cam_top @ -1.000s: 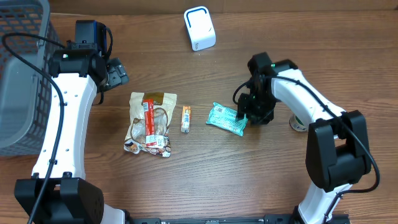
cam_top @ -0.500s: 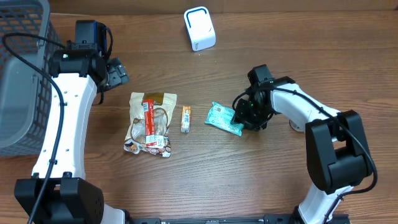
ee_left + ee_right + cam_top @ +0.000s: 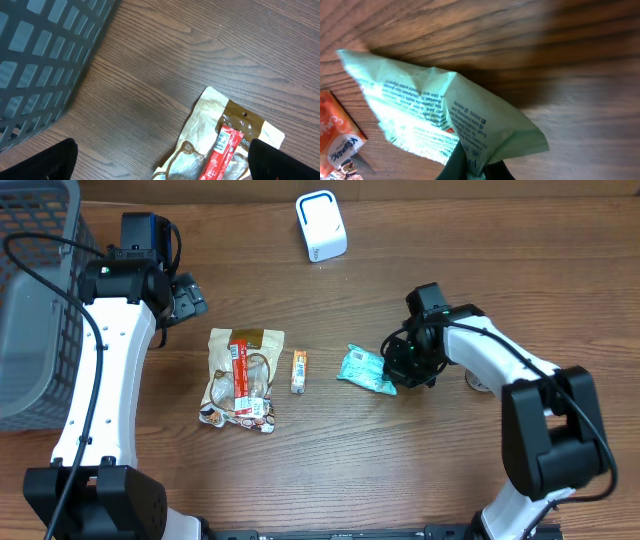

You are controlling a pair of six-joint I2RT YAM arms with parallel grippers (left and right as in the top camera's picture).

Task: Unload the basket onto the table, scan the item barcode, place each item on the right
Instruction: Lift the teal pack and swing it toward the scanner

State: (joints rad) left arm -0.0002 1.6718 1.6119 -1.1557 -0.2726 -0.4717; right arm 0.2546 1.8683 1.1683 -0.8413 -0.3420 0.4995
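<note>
Because the right gripper has its jaws pressed nearly flat on only one crimped corner of the green packet, the hold looks thin. The likeliest failure is the slick film sliding free, or the packet swinging and folding when raised. Either would hide its printed face from the white scanner. A second risk is the barcode facing away from the scanner's window, since no barcode can be picked out for certain among the small print in the wrist view; a turn of the wrist may be called for. From the jaws, the packet fans out toward ten o'clock in the right wrist view and toward nine o'clock in the overhead view, low over the table; whether it has cleared the wood cannot be told. Farther out at nine o'clock lie the orange sachet and then the snack bag. The scanner stands at eleven o'clock, well apart. Far off at ten o'clock, the left gripper hangs spread wide, holding nothing, beside the basket.
</note>
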